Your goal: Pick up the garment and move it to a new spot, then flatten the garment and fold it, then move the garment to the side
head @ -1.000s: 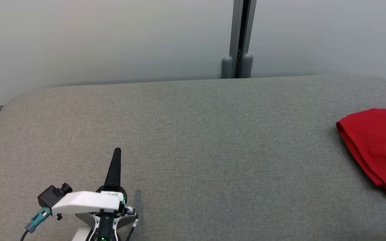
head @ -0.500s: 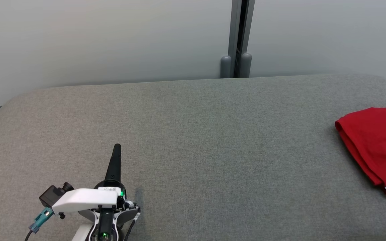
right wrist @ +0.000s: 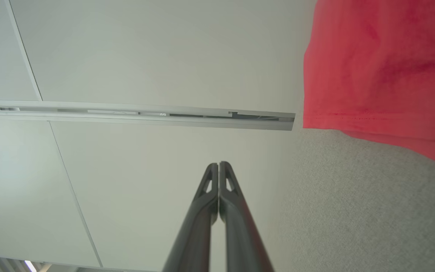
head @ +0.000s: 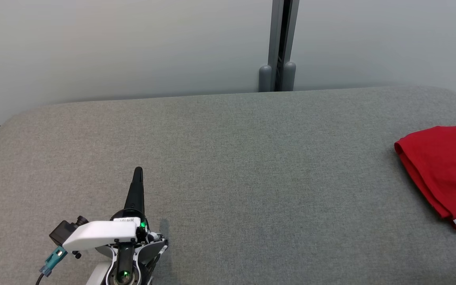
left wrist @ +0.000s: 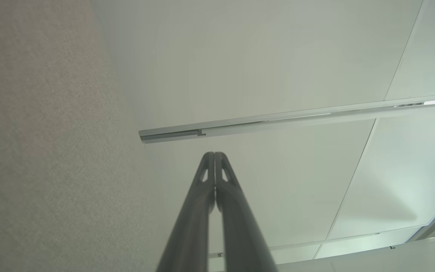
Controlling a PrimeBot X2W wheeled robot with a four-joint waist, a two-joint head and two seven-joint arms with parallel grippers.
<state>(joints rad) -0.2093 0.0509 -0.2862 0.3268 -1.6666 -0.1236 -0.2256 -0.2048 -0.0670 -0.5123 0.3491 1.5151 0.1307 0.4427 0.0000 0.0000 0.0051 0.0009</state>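
Shows the garment [head: 441, 166] folded at the far right of the tabletop [head: 228, 158], partly cut off by the head view's edge. Has left pincer [head: 137, 171] and right pincer [right wrist: 218, 164] pressed together, empty, off the cloth. Likely risks: snagging the near hem with the right tip on a sideways move once lowered to the cloth and dragging the fold open, or nudging the cloth toward the rim and off it.

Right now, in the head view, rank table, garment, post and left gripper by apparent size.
1. Table
2. Garment, cropped at the edge
3. Post
Left gripper: near the camera, roughly garment-sized, unranked.
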